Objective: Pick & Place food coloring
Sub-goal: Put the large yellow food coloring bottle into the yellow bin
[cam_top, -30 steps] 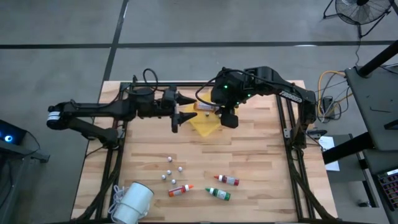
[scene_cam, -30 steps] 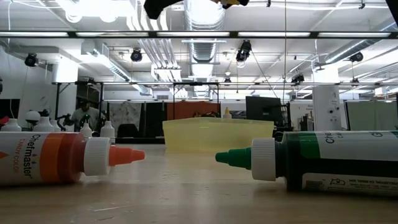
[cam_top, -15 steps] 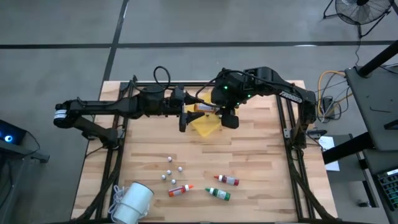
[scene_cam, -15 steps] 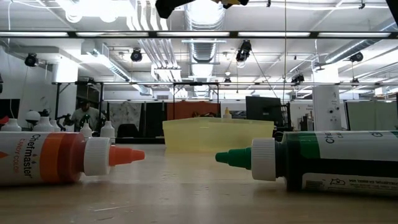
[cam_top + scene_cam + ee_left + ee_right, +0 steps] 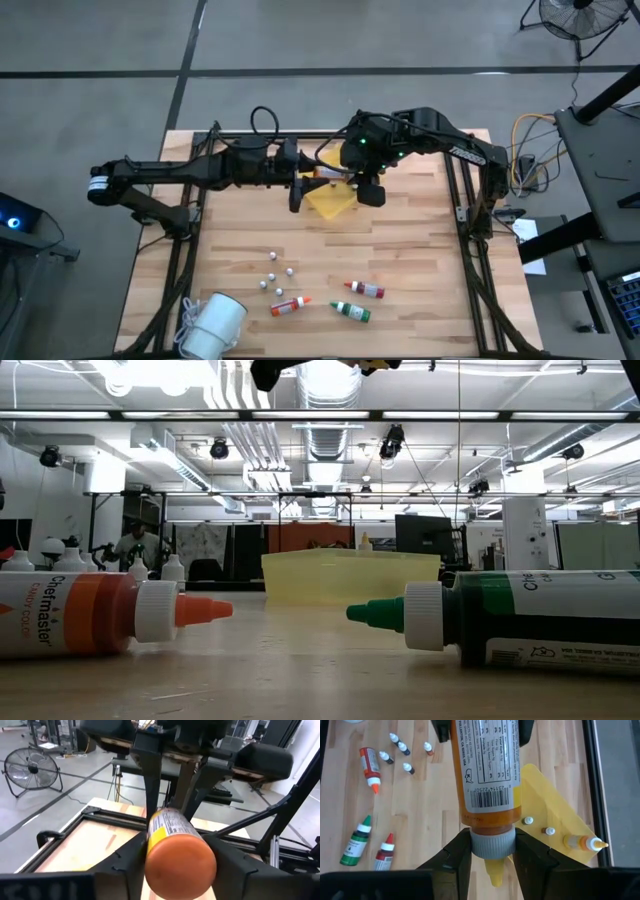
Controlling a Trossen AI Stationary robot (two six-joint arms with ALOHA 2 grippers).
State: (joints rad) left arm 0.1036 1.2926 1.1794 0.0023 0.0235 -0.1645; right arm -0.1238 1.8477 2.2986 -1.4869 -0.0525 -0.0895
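A: Where's the bottle (image 5: 485,775)?

B: Hanging above the tray (image 5: 330,197); right gripper (image 5: 492,851) is clamping its cap end, left gripper (image 5: 172,851) is closing round its base.

A: Handling?

B: Probably light, slick plastic; grip the body.

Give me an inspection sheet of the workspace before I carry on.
Surface: wooden table, bare in the middle.
Job's things: orange bottle held in the air between both grippers above the yellow tray; orange-capped bottle, red bottle and green bottle lying near the front edge.
Clutter: small white-capped bottles; white roll.
Grippers: right gripper shut on the bottle's neck; left gripper around its base.
Cables: yellow cords beside the table.
Surroundings: fan; person in the background.
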